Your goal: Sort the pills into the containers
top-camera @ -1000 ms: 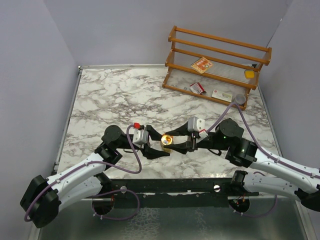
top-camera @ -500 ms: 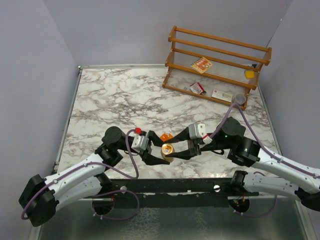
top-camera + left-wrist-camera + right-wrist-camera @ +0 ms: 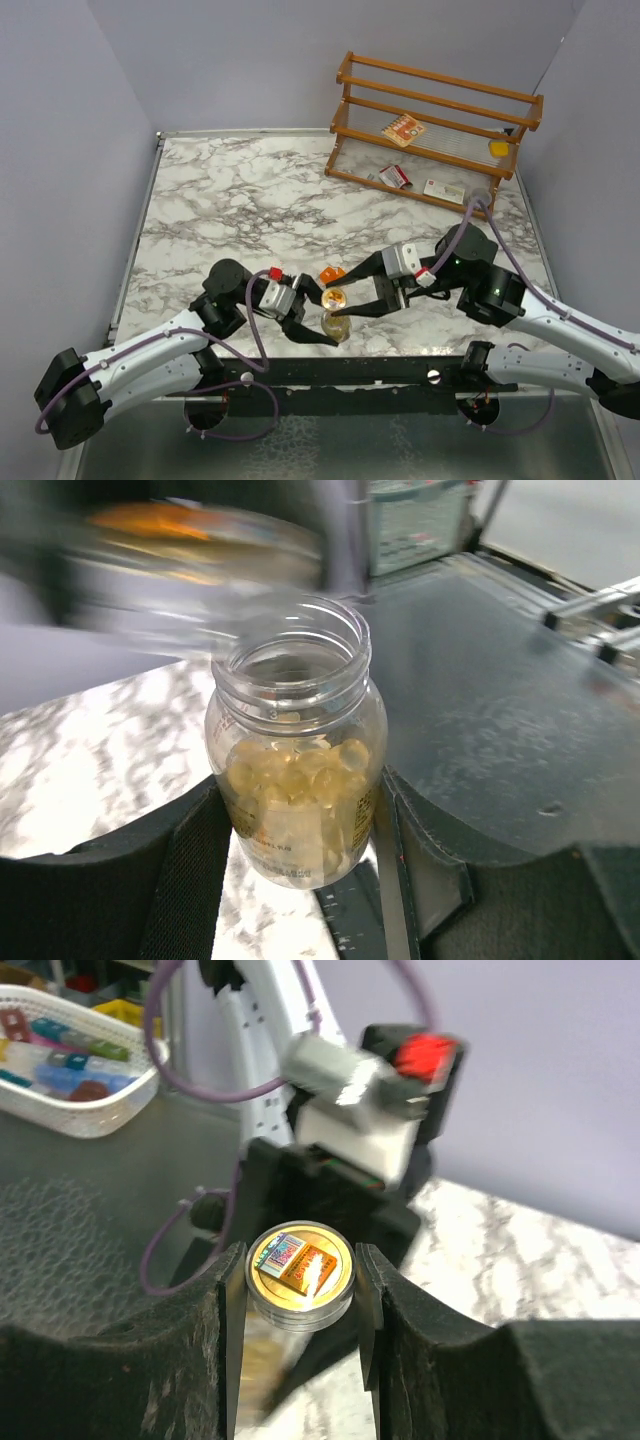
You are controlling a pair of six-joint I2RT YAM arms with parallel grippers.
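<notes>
**Item:** clear jar [image 3: 295, 770], uncapped, part-filled with yellow softgels [image 3: 330, 765]. It sits by the table's [image 3: 220, 200] near edge, midway along.

**Grip:** left gripper [image 3: 300, 860] clamps the jar's lower body. Right gripper [image 3: 300, 1290] pinches the round cap [image 3: 300, 1270] by its rim, close over the mouth.

**Nearby:** orange box [image 3: 331, 273] just behind.

**Handling, judged:** light, rigid, smooth plastic. Hold it low and upright, or the contents spill.

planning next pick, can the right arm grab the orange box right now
Probably not yet: the right end effector is occupied holding the jar lid, though the orange box sits close by, uncovered.
</notes>
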